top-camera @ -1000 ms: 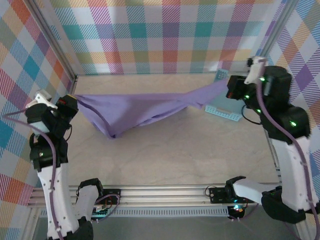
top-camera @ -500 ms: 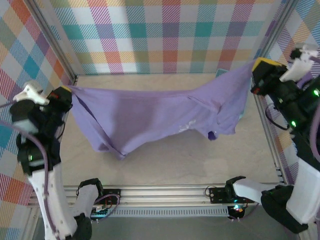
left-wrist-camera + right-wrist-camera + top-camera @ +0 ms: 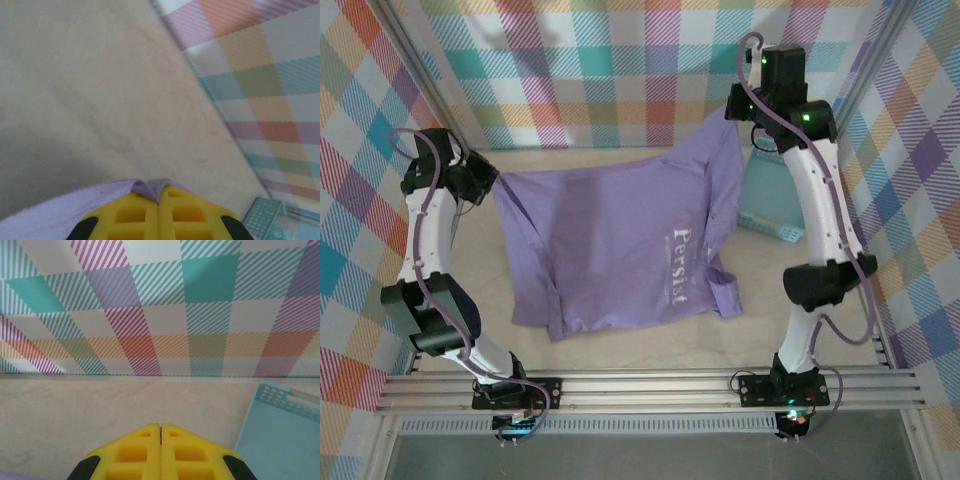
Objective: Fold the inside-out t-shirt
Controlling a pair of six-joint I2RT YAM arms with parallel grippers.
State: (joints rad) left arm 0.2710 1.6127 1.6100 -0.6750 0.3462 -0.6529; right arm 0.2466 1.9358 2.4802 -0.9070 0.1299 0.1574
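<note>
As fingers (image 3: 130,215) pinch it, the t-shirt (image 3: 620,250) stretches between.

t-shirt (image 3: 620,250): soft matt lavender cloth, pale printed lettering, stitched edge visible at the left tool (image 3: 159,194). Left tool and right tool (image 3: 160,432): yellow moulded plastic, matt, pocketed faces. Table (image 3: 640,350): smooth matt beige, faint stone-like mottling. Basket (image 3: 280,435): light blue plastic, perforated rim, slight sheen. Frame rail (image 3: 650,385): bare grooved aluminium, satin finish. Walls (image 3: 650,70): matt plaid print.
</note>
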